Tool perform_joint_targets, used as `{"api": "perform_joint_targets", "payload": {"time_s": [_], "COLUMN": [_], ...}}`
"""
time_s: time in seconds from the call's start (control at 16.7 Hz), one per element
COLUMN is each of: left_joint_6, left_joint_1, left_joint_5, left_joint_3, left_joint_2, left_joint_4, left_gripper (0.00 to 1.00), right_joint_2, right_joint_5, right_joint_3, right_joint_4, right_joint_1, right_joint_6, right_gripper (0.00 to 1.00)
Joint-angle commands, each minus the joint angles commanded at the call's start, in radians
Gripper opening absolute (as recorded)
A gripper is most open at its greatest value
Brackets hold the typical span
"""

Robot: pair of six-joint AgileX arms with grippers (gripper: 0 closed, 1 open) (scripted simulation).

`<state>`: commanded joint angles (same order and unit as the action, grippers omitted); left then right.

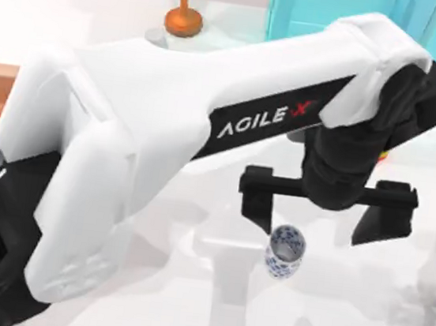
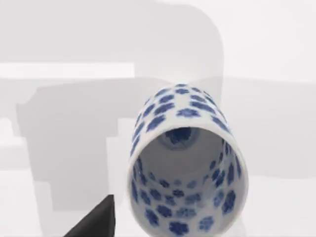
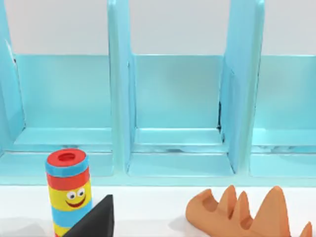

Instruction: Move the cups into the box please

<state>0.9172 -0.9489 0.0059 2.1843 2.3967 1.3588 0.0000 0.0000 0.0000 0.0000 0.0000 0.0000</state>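
White glazed cup with blue flower pattern (image 1: 284,251) stands upright on the smooth white tabletop (image 1: 187,286), near the front edge and a little right of the middle. It is a round cylinder without handle; the left wrist view shows the flowers also inside (image 2: 185,168). Above it hangs the left gripper (image 1: 323,216), its black fingers spread open; the left finger (image 1: 258,204) is just beside the rim.
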Motion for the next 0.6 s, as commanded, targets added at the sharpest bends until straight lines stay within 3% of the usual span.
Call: {"api": "perform_joint_targets", "payload": {"time_s": [0.24, 0.54, 0.6], "left_joint_6": [0.001, 0.002, 0.002], "left_joint_1": [-0.001, -0.002, -0.002], "left_joint_5": [0.000, 0.000, 0.000], "left_joint_3": [-0.177, -0.203, -0.203], "left_joint_2": [-0.005, -0.005, -0.005], "left_joint_4": [-0.172, -0.198, -0.198], "left_gripper": [1.00, 1.00, 0.92], "right_joint_2": [0.000, 0.000, 0.000], "right_joint_5": [0.000, 0.000, 0.000], "right_joint_3": [0.000, 0.000, 0.000], "right_joint_4": [0.000, 0.000, 0.000], "right_joint_1": [0.000, 0.000, 0.000], "right_joint_6": [0.000, 0.000, 0.000], "right_gripper": [1.00, 1.00, 1.00]}}
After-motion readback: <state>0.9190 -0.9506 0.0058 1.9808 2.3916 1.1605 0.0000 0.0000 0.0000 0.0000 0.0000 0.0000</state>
